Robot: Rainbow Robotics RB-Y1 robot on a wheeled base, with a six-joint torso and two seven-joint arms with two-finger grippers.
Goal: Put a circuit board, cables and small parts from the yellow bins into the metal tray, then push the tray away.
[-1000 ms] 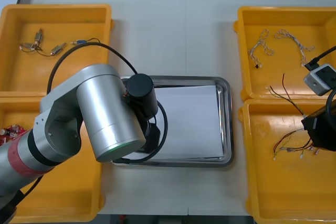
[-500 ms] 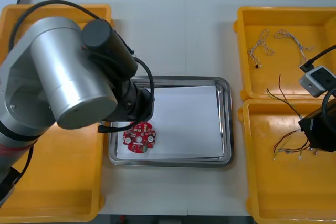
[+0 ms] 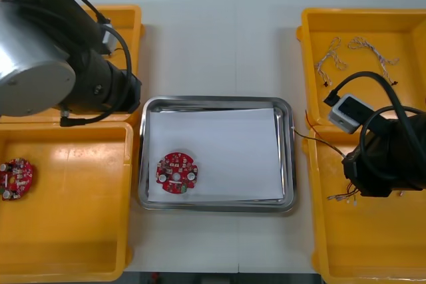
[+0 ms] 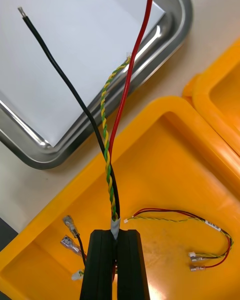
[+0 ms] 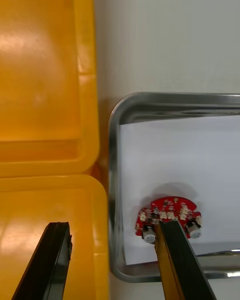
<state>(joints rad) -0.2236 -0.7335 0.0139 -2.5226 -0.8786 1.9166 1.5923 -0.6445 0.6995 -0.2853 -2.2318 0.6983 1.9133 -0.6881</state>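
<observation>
A round red circuit board (image 3: 176, 172) lies on the white sheet in the metal tray (image 3: 287, 157), near its front left corner. In the left wrist view my left gripper (image 5: 111, 226) is open above the tray's left rim (image 5: 114, 180), and the board (image 5: 170, 212) sits by the tip of one finger. My left arm (image 3: 66, 51) hangs over the back left bin. My right gripper (image 4: 115, 235) is shut on a cable bundle (image 4: 107, 145) of black, red and twisted yellow-green wires. It holds the bundle over the front right bin (image 4: 165, 170), with the free ends reaching over the tray's corner (image 4: 170, 10).
A second red circuit board (image 3: 14, 179) lies in the front left bin. Twisted cables (image 3: 333, 58) lie in the back right bin. More red and yellow cables (image 4: 200, 225) remain in the front right bin under my right arm (image 3: 386, 157).
My left arm rose off the tray and drew back to the left, leaving the circuit board on the white sheet. My right arm swung toward the tray carrying the cable bundle.
</observation>
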